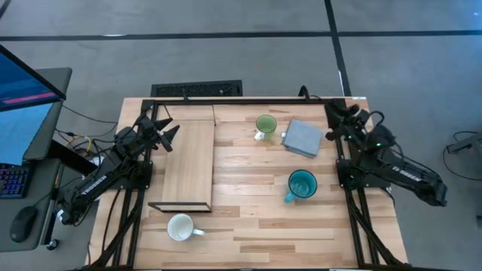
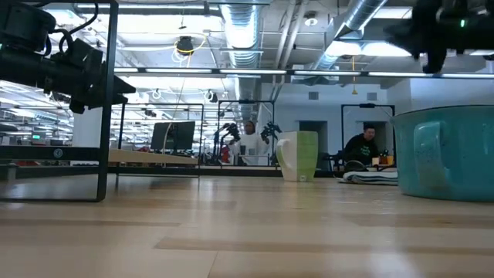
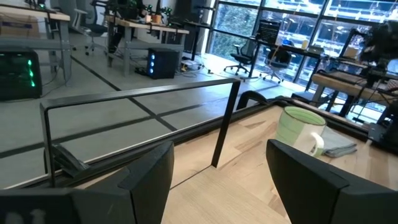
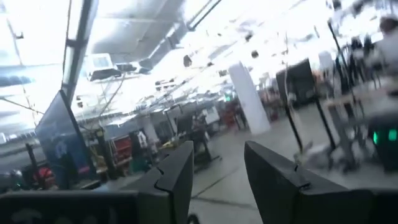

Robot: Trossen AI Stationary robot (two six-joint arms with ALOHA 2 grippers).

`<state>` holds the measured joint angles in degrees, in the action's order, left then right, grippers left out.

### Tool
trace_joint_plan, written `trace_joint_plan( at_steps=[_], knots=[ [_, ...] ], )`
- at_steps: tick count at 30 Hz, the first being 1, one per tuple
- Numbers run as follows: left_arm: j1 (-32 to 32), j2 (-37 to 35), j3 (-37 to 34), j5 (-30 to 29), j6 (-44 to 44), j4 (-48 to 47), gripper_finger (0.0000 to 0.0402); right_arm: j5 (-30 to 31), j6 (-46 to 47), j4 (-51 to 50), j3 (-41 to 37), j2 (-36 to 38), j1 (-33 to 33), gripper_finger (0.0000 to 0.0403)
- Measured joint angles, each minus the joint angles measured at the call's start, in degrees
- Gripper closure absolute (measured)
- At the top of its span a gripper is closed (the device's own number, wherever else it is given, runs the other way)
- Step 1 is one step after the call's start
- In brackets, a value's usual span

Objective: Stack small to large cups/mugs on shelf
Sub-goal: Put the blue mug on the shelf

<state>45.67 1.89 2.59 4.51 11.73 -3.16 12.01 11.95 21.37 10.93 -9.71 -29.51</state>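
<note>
The shelf (image 1: 188, 162), a long light-wood board on a thin black frame, stands on the table's left half. The light green mug (image 1: 265, 126) stands upright at the far middle and also shows in the left wrist view (image 3: 300, 129). The teal mug (image 1: 301, 185) stands at right centre, large in the low view (image 2: 448, 150). The white mug (image 1: 181, 227) stands near the front, just past the shelf's near end. My left gripper (image 1: 169, 135) is open and empty above the shelf's far left corner. My right gripper (image 1: 337, 119) is open and empty, raised at the far right corner.
A flat grey square pad (image 1: 303, 138) lies between the green mug and my right arm. A black frame (image 1: 226, 100) runs along the table's far edge. A monitor and keyboard (image 1: 15, 113) stand off the table's left side. Bare tabletop (image 1: 248, 203) lies between the shelf and the teal mug.
</note>
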Motion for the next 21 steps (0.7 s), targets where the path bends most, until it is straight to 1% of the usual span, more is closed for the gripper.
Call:
trace_joint_plan(
  at_steps=[5, 8, 17, 21],
  knots=[
    [0.0, 0.0, 0.0, -0.9, 0.0, 0.0, 0.0154, -0.1, -6.9, -0.4, 9.9, -6.2, 1.3, 0.0236],
    [0.0, 0.0, 0.0, -0.9, 0.1, 0.0, 0.0154, 0.0, -7.5, -3.3, 16.4, -11.3, 1.7, 0.0236],
    [0.0, 0.0, 0.0, -0.9, 0.1, 0.0, 0.0154, 0.0, -7.5, -22.9, 34.7, -27.3, 1.6, 0.0236],
    [0.0, 0.0, 0.0, -0.9, 0.1, 0.0, 0.0154, -0.3, -7.5, -35.1, 42.1, -32.0, 1.7, 0.0236]
  ],
)
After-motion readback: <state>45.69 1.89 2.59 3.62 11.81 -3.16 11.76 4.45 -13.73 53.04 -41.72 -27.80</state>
